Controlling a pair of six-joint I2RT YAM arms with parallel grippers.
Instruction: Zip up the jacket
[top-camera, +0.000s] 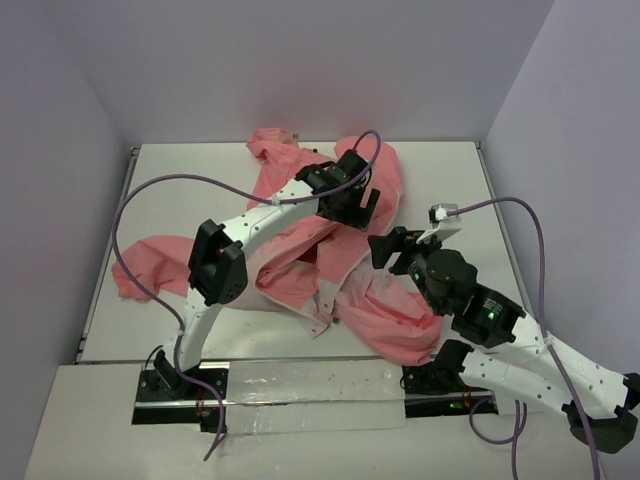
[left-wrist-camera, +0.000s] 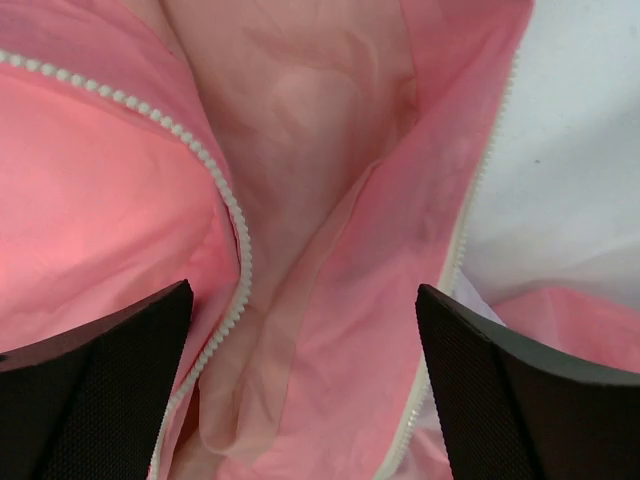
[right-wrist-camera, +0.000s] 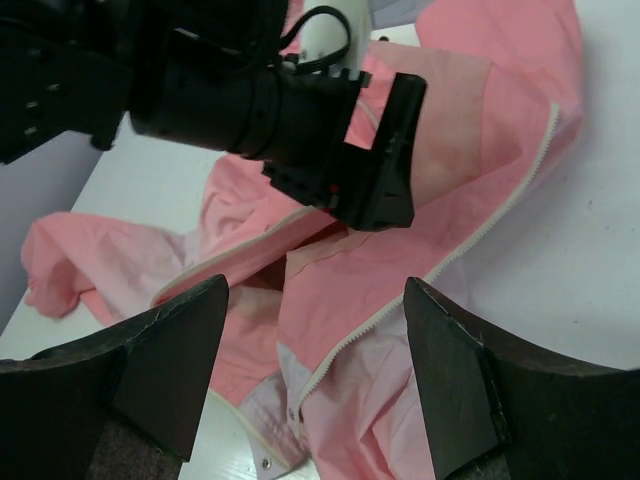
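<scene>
The salmon-pink jacket (top-camera: 300, 250) lies crumpled and unzipped across the table, its front open. My left gripper (top-camera: 358, 205) hovers open over the upper front; in the left wrist view (left-wrist-camera: 305, 370) pink fabric and both white zipper rows (left-wrist-camera: 235, 220) lie between its fingers, ungripped. My right gripper (top-camera: 388, 250) is open well above the jacket's lower front. In the right wrist view (right-wrist-camera: 315, 360) the zipper edge (right-wrist-camera: 440, 262) runs diagonally between its fingers, the hem corner with snaps (right-wrist-camera: 270, 455) is below, and the left gripper (right-wrist-camera: 370, 160) is above.
The white table (top-camera: 450, 190) has walls behind and at the sides. A sleeve (top-camera: 150, 265) spreads left. Purple cables (top-camera: 180, 185) loop above the arms. A shiny plastic strip (top-camera: 300, 395) lies at the near edge.
</scene>
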